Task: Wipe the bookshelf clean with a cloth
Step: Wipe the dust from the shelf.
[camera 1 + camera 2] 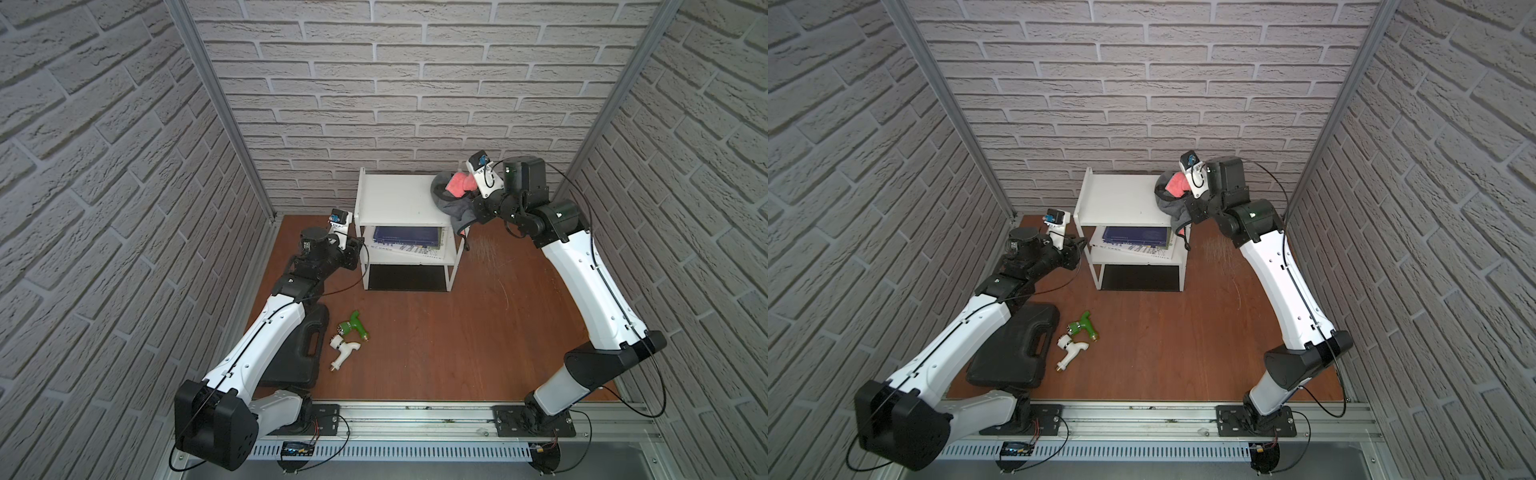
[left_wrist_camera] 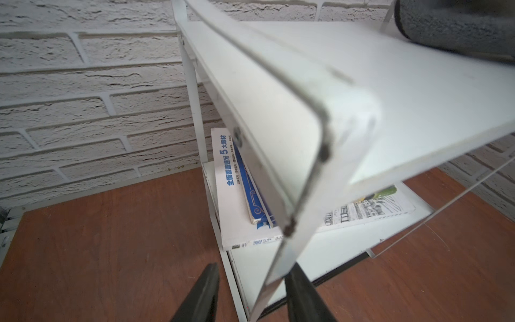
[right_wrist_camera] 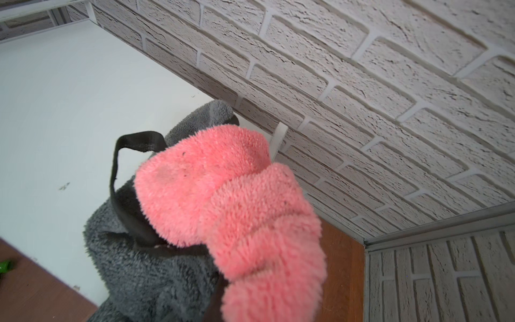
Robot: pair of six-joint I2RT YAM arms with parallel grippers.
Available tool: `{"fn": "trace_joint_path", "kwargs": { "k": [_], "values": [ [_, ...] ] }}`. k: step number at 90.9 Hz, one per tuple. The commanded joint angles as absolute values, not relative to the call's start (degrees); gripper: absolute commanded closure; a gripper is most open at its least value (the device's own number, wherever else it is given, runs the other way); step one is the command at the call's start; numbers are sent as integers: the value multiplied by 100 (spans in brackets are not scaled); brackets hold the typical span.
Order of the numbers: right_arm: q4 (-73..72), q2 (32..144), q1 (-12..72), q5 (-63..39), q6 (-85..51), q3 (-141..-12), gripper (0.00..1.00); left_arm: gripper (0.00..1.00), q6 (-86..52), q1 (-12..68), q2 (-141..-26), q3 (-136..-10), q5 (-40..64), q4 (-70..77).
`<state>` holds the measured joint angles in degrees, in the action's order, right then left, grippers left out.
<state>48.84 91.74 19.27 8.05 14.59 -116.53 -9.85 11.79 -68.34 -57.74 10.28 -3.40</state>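
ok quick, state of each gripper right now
left gripper: open, around the side edge of the small white bookshelf
right gripper: shut on the fluffy grey-and-pink cloth

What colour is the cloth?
The cloth is pink one side, grey the other; clearest in right wrist view.

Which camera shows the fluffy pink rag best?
The right wrist view: the fluffy pink and grey cloth is large in its lower middle, dark edging clear. Both top views show it small atop the white bookshelf; the left wrist view catches only grey.
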Motion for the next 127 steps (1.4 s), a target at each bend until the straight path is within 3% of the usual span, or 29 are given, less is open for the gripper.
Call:
{"fn": "trace_joint_path", "kwargs": {
  "k": [1,19,48,69,88,127],
  "values": [
    [4925,8688,1881,792,1500,-11419,97,58,-846,1134,-6887,-5994,1214,7],
    [4832,8400,1842,656,1407,-10670,97,57,-777,1134,-6988,-5996,1298,254],
    [4466,7824,1793,316,947,-9805,97,83,-553,1119,-7202,-5999,1357,330],
    [3651,7302,1741,266,527,-8192,97,100,-491,1069,-7169,-5843,1254,449],
    [3086,7413,1725,-120,301,-7773,97,100,-419,1019,-7237,-5875,1406,388],
    [2535,7250,1714,-854,12,-9108,97,100,-381,946,-7138,-5803,1397,465]
  ]
}}
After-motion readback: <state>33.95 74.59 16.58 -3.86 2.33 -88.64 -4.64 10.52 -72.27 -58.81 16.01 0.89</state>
